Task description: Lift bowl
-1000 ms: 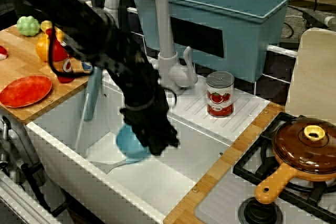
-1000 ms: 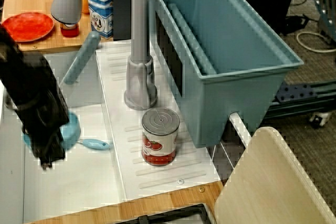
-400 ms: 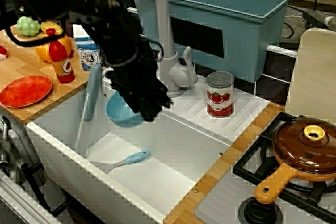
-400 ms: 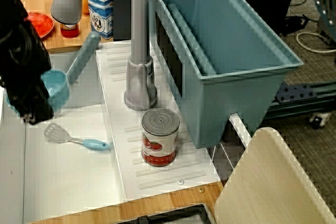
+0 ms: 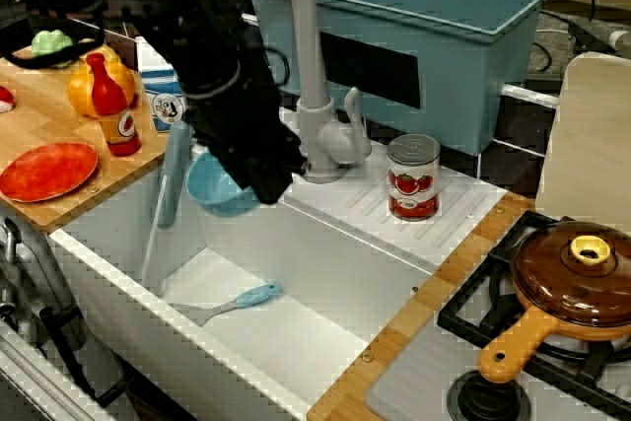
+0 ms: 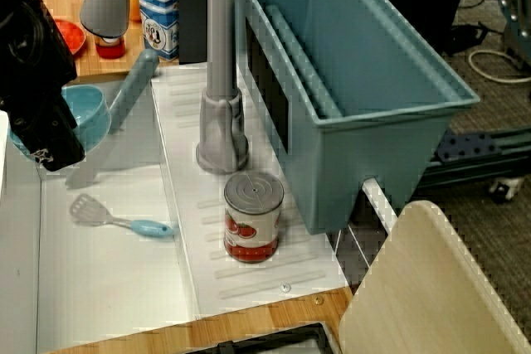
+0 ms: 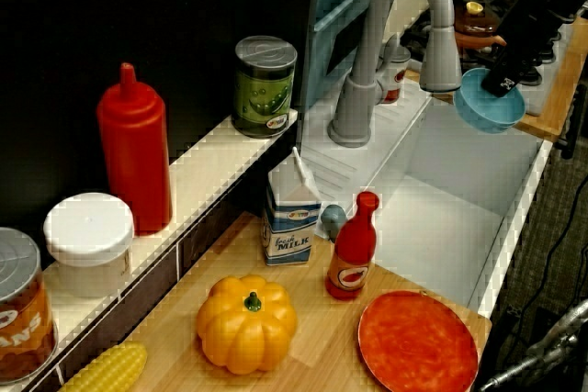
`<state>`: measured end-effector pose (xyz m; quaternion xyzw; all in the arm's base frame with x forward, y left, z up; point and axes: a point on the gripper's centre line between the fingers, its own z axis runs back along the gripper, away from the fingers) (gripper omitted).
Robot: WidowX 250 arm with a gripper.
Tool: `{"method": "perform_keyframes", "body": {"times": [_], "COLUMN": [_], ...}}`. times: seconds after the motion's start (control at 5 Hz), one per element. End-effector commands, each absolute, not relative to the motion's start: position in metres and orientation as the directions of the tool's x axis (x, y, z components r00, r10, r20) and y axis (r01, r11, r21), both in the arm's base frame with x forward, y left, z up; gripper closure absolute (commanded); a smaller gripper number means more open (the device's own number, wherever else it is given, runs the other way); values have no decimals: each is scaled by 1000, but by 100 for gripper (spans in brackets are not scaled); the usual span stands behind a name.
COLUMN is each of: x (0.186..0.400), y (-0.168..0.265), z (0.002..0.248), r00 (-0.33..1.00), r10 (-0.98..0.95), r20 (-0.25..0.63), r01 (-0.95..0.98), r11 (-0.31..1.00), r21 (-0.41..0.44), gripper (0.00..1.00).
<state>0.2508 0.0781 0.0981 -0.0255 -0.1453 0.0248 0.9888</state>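
One bowl [image 5: 215,189] is hanging in mid-air above the sink [image 5: 325,273], well clear of the spatula [image 5: 232,303] on the floor below. The gripper [image 5: 258,179] is pinching its rim (fingers mostly hidden), carrying its weight.

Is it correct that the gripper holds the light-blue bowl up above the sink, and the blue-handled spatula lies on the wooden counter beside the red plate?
Not quite. The gripper does hold the bowl above the sink, but the spatula lies on the sink floor, not on the counter beside the red plate. The front view shows it.
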Motion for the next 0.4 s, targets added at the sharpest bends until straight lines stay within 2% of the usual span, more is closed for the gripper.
{"method": "perform_keyframes", "body": {"times": [0.0,0.2], "x": [247,240], "y": [88,88], "z": [112,112], "r00": [940,940], "r10": [70,74], "r20": [335,334], "r01": [-59,-60], "r11": [997,997], "r21": [-42,-49], "gripper": [100,100]}}
